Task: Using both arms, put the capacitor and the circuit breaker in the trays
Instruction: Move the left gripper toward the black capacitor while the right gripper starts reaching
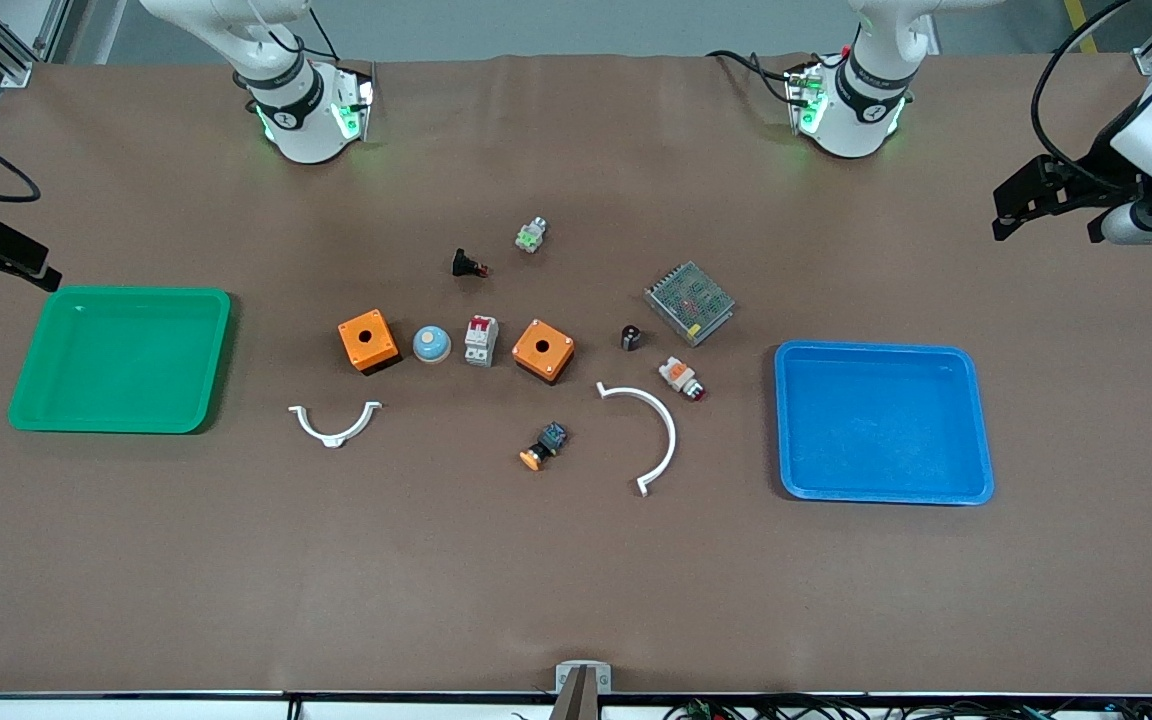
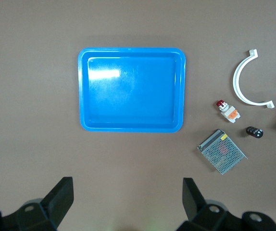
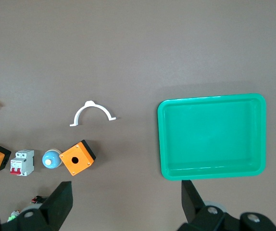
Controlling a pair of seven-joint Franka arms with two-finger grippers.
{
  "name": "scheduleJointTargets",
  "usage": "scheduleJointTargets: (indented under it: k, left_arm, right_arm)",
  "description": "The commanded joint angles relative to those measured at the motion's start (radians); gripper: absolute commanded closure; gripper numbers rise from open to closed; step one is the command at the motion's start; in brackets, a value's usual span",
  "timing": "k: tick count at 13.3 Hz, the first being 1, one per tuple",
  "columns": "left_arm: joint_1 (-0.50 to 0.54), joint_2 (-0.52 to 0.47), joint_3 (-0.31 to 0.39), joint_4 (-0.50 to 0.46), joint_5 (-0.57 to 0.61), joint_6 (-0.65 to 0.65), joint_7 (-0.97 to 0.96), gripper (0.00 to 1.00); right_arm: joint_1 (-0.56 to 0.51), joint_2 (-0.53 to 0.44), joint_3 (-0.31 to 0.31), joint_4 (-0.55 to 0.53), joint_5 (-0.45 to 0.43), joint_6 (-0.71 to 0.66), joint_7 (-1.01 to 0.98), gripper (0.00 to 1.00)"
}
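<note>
The capacitor, a tiny black cylinder, stands on the table beside a grey meshed power supply. It also shows in the left wrist view. The circuit breaker, white with red levers, lies between a blue dome and an orange box. It also shows in the right wrist view. My left gripper hangs open and empty over the left arm's end of the table. My right gripper hangs open and empty over the right arm's end.
A blue tray lies toward the left arm's end, a green tray toward the right arm's end. In the middle lie a second orange box, two white curved clips and several push buttons.
</note>
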Motion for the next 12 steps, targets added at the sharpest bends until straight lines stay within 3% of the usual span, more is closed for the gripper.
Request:
scheduleJointTargets:
  k: [1,5,8,12]
  left_arm:
    - [0.013,-0.009,-0.007,0.020,-0.001,-0.029,0.011,0.00]
    - [0.001,0.055,-0.010,0.087,-0.001,-0.062,0.003,0.00]
    - [-0.027,0.107,-0.050,0.084,-0.007,-0.052,-0.033,0.00]
    - [-0.132,0.170,-0.094,0.011,-0.006,0.093,-0.249,0.00]
  right_arm:
    - [-0.020,0.012,0.016,0.024,-0.017,-0.008,-0.010,0.00]
    - [-0.017,0.010,0.016,0.029,-0.018,-0.011,-0.009,0.00]
    - [-0.011,0.013,0.016,0.032,-0.015,-0.011,-0.003,0.00]
    - [0.000,0.050,0.022,0.032,0.001,-0.008,0.002,0.00]
